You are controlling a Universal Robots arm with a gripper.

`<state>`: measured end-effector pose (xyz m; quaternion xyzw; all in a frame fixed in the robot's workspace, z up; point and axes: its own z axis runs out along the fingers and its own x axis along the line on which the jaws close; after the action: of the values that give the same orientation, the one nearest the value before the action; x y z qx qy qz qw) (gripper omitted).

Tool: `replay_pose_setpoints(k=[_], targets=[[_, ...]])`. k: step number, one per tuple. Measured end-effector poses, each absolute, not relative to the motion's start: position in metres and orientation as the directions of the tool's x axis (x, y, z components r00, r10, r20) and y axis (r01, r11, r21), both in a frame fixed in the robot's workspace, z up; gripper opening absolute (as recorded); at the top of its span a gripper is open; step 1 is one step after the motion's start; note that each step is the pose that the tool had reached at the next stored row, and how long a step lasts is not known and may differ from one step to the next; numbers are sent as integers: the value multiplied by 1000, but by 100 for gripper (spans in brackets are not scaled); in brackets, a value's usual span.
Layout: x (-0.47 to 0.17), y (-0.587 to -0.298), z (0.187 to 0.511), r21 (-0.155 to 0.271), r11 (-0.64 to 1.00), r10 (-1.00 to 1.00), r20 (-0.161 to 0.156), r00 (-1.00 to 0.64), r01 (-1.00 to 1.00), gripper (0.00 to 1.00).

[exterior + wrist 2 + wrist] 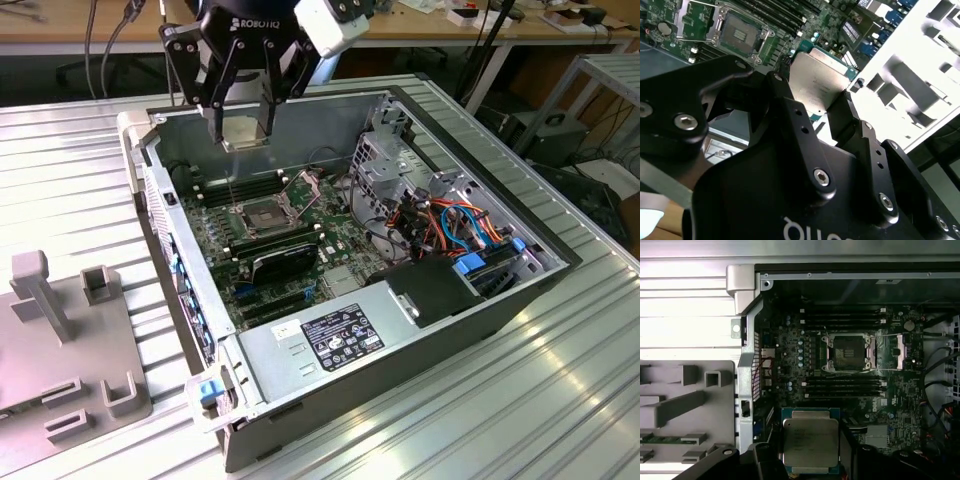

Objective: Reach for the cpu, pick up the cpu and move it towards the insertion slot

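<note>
cpu (810,442) | flat, metal lid up | gripped by hand (245,137) | above insertion slot (262,217)

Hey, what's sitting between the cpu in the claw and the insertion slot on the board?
In the first wrist view, a bank of long black memory slots lies between the held cpu and the insertion slot.

I see white lettering (258,23) on the end effector's (243,136) black body. A black printed label (341,338) sits on the power-supply box (285,362); I can't make out its small print.
</note>
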<state>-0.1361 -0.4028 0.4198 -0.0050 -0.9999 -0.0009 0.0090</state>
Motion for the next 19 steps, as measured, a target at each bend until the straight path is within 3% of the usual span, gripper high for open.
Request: replay_pose_setpoints(k=[19], targets=[[-123, -390, 419, 1, 1000, 10, 18, -1000, 10, 55]])
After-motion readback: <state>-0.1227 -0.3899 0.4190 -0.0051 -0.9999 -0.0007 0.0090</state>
